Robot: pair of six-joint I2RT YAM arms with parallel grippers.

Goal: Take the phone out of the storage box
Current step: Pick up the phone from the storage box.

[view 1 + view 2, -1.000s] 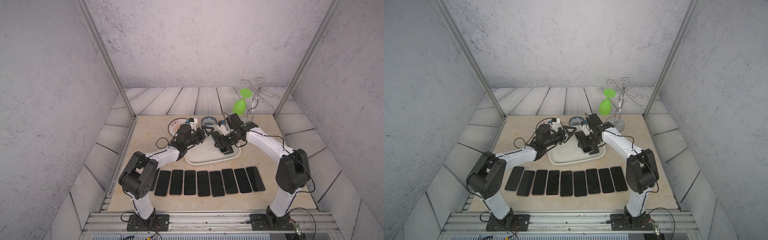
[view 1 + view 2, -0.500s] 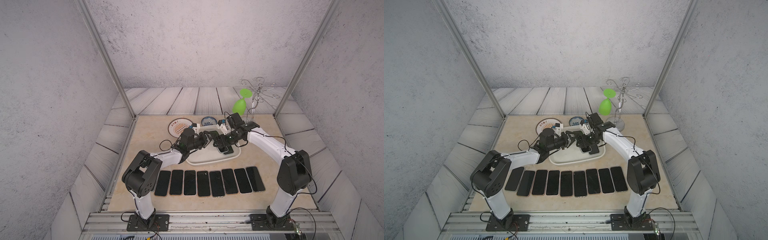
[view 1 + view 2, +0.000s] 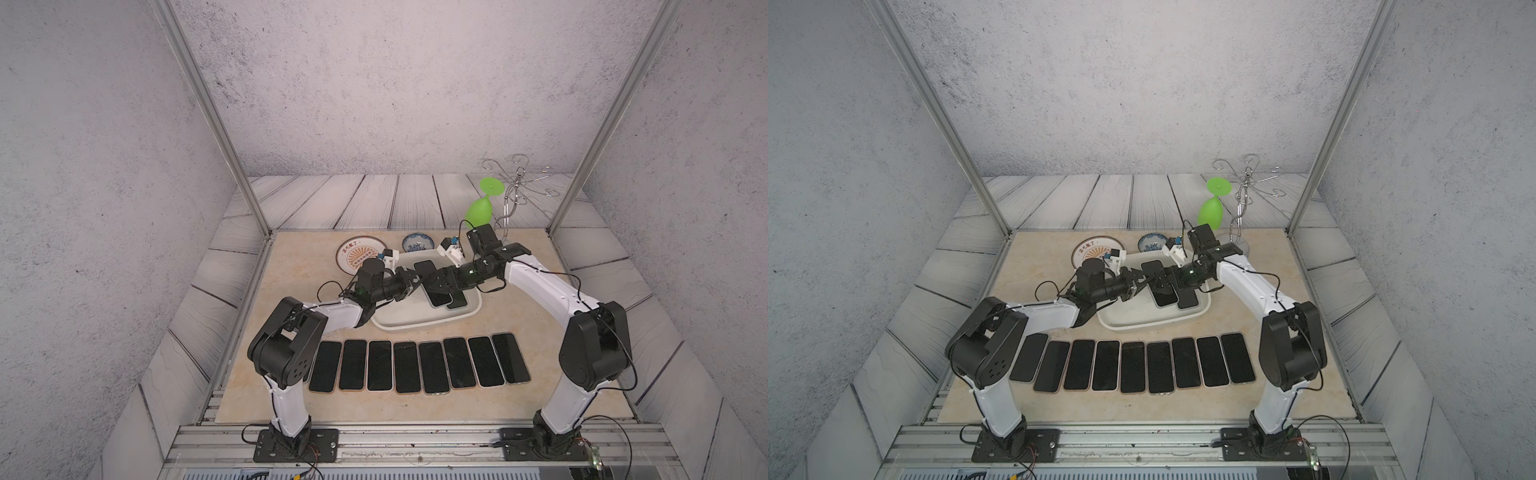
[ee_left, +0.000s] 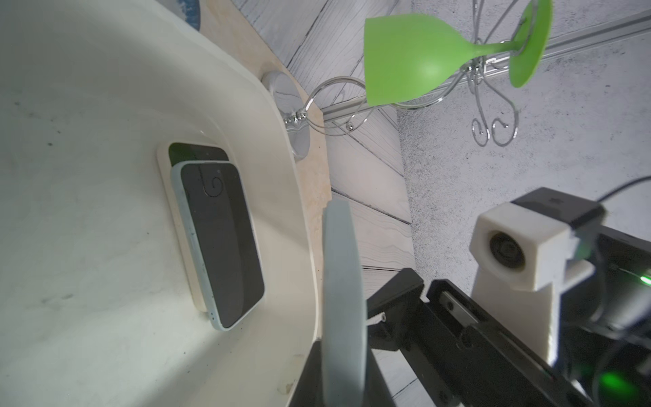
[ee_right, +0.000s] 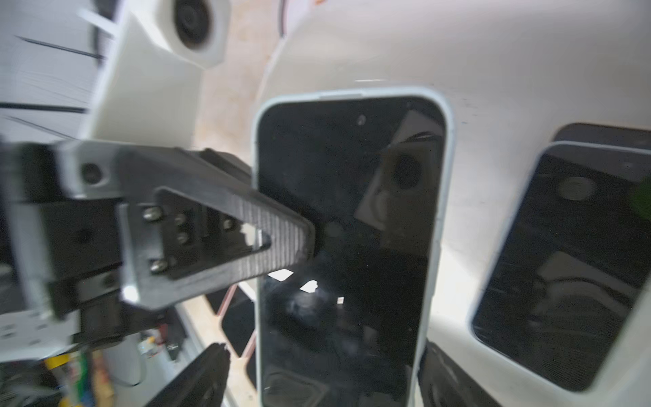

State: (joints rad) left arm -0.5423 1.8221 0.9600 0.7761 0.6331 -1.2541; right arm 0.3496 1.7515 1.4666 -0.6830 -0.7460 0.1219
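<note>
Only the round orange-patterned plate (image 3: 356,257), near the far edge of the worktop (image 3: 299,291), carries writing: a few red characters above its sunburst, too small to read. The left gripper (image 3: 417,283) is clamped tight on one long edge of the phone (image 3: 424,268), and in the right wrist view its ribbed upper finger (image 5: 246,229) presses flat on the dark glass. The right gripper (image 5: 326,356) straddles one short end of the phone with its jaws spread wide. A sliver of space shows between one finger (image 5: 208,373) and the pale blue case; whether the other finger touches cannot be told. The phone hangs screen-up in the air over the storage box (image 3: 415,326), between the two grippers and clear of the box's floor. Inside the box, toward its right end, lies a stack of two more phones (image 4: 222,243), a blue-cased one on a cream-cased one. Just beyond the box's far rim sits a small blue-and-white dish (image 3: 417,242), beside the plate. At the far right corner of the worktop stands a wire rack (image 3: 515,189) with a green goblet (image 3: 480,210) hanging upside down from it. Along the front edge nine phones (image 3: 419,365) lie side by side, screens up, in a row just before the box. The left arm overlaps the row's left end in both top views.
</note>
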